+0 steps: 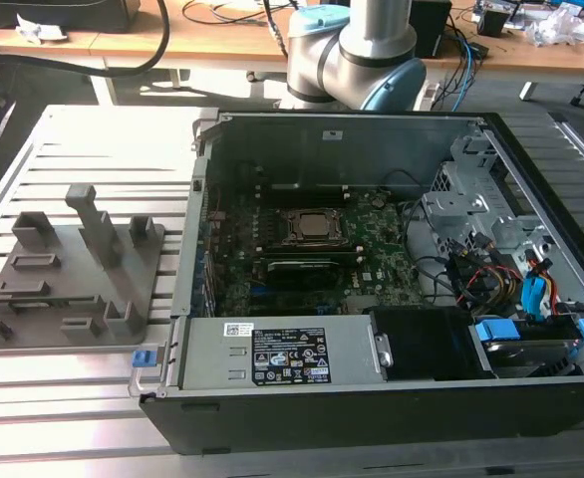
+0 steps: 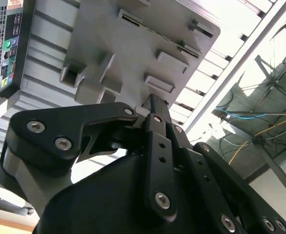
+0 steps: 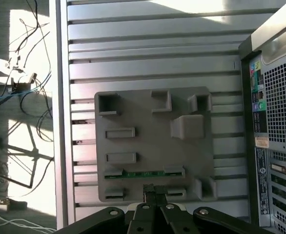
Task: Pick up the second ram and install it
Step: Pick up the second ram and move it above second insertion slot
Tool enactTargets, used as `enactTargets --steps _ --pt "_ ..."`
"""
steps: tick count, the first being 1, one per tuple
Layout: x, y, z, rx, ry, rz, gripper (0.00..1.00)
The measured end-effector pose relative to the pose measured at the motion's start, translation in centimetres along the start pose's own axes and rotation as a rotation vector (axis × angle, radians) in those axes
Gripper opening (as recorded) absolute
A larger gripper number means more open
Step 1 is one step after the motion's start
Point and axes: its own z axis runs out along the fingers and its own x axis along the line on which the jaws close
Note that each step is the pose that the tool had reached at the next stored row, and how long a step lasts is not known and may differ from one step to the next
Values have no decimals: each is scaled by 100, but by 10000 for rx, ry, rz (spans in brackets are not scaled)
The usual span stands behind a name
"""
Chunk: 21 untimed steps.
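Note:
The second ram [image 3: 144,173] is a thin dark green stick standing on its long edge in a slot of the grey holder tray [image 3: 153,146], seen in the first wrist view. My gripper [image 3: 152,190] hangs above the tray with its black fingers pressed together and nothing between them; its tip lies close to the stick in that view. In the second wrist view the gripper [image 2: 153,101] points at the same tray [image 2: 133,44]. In the exterior view the tray [image 1: 73,269] lies on the slatted table at the exterior view's left.
The open computer case [image 1: 372,259] stands to the exterior view's right of the tray, with the square processor socket [image 1: 312,227] and a black ribbed card [image 1: 297,269] on its board. Grey upright blocks [image 1: 98,224] rise from the tray. The case's perforated rear panel [image 3: 279,122] lies beside the tray.

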Motion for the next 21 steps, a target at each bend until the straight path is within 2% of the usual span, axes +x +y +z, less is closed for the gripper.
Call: enactTargets --steps 4,5,7,10,11,14,19,21 --pt "0 0 0 21 43 -1025 11" --pt "0 0 0 29 60 -1444 11" --pt "0 0 0 38 78 -1866 11" --pt "0 0 0 62 128 -3075 11" --pt "-1 0 0 73 151 -3631 11" --pt "0 0 0 88 181 -4360 11" --pt "0 0 0 130 266 -6445 11" --pt "0 0 0 138 282 -6826 11"
